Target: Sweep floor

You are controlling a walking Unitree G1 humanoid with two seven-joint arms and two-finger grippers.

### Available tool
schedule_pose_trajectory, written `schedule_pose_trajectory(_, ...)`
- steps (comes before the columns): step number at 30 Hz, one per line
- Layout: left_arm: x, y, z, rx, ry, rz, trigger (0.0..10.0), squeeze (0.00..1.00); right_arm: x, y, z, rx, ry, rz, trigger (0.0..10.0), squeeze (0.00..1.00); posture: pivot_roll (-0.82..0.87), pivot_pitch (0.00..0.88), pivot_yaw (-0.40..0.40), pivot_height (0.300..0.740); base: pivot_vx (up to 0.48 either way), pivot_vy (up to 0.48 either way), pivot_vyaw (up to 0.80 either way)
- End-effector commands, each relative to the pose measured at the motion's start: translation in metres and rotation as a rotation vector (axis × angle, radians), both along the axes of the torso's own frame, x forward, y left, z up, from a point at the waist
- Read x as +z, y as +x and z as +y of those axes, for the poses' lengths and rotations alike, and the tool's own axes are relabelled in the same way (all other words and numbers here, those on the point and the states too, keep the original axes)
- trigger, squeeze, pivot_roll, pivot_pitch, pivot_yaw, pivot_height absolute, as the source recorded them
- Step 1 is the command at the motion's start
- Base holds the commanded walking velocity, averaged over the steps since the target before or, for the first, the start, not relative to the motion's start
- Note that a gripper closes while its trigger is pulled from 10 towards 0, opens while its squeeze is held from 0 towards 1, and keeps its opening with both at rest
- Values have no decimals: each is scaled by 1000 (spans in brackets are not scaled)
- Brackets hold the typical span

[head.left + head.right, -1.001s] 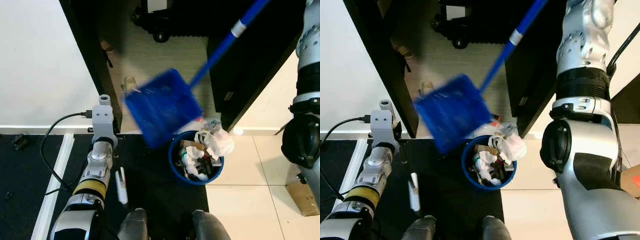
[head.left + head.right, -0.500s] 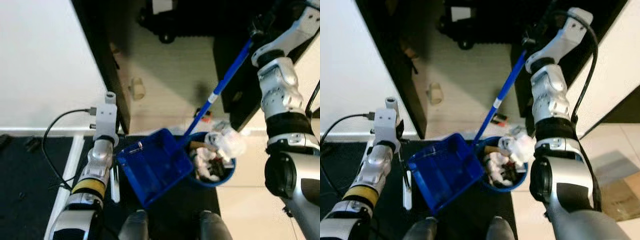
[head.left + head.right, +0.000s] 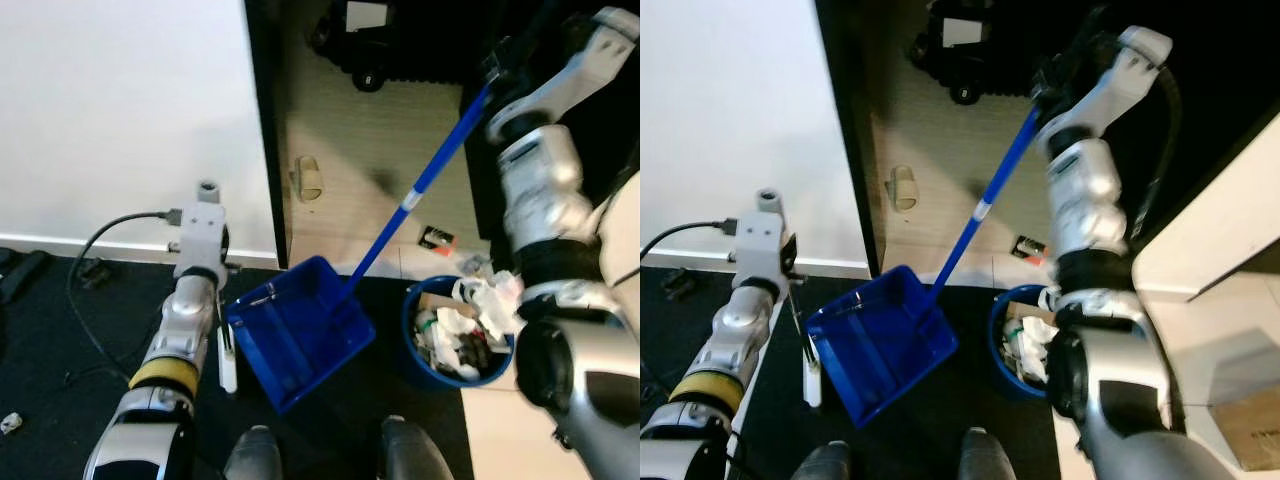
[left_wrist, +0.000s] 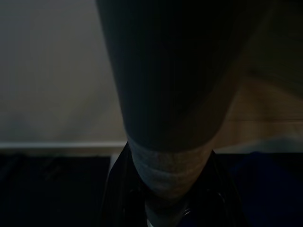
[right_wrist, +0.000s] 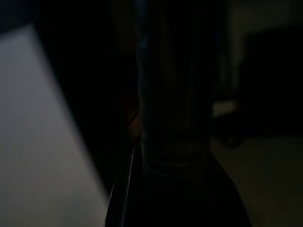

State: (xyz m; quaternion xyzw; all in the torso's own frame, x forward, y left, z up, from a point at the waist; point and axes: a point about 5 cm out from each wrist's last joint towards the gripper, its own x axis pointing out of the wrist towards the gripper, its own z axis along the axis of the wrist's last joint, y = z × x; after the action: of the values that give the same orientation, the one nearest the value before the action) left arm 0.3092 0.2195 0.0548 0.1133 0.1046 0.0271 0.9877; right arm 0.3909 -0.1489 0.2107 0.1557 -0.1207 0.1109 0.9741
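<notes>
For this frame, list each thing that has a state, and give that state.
Dustpan: held above the dark floor, tilted, nothing visible in its tray.
Dustpan handle: slanting up to the right end effector, which grips its top.
Bin: upright, heaped with crumpled trash.
Left end effector: low beside the dustpan.

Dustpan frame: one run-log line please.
dustpan held above dark mat, beside bin | right tool high on handle | bin full | left arm beside pan
</notes>
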Motion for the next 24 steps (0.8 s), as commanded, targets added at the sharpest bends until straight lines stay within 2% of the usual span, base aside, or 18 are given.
schedule_pose_trajectory(1, 10, 4, -2, -17, 28, -43, 10000, 0, -15, -4, -14, -58, -4, 35, 10000, 0, 96, 17, -55, 740, 0, 480, 0)
schedule_pose_trajectory(5, 11, 4, -1, -14, 30, -47, 10000, 0, -33, -7, -15, -89, -32, 83, 10000, 0, 94, 21, -52, 740, 0, 480, 0)
schedule_pose_trajectory(8, 13, 4, 0, -5, 26, -57, 10000, 0, -68, -18, -21, -157, -105, 167, 10000, 0, 95, 28, -49, 740, 0, 480, 0)
schedule_pose_trajectory(10, 14, 4, 1, 4, 16, -60, 10000, 0, -77, -23, -21, -170, -150, 183, 10000, 0, 95, 28, -49, 740, 0, 480, 0)
schedule_pose_trajectory(17, 13, 4, 2, 47, -21, -66, 10000, 0, -91, -31, -20, -186, -207, 199, 10000, 0, 93, 34, -64, 740, 0, 480, 0)
schedule_pose_trajectory(24, 13, 3, 2, 49, -20, -67, 10000, 0, -95, -32, -27, -249, -203, 205, 10000, 0, 95, 34, -66, 740, 0, 480, 0)
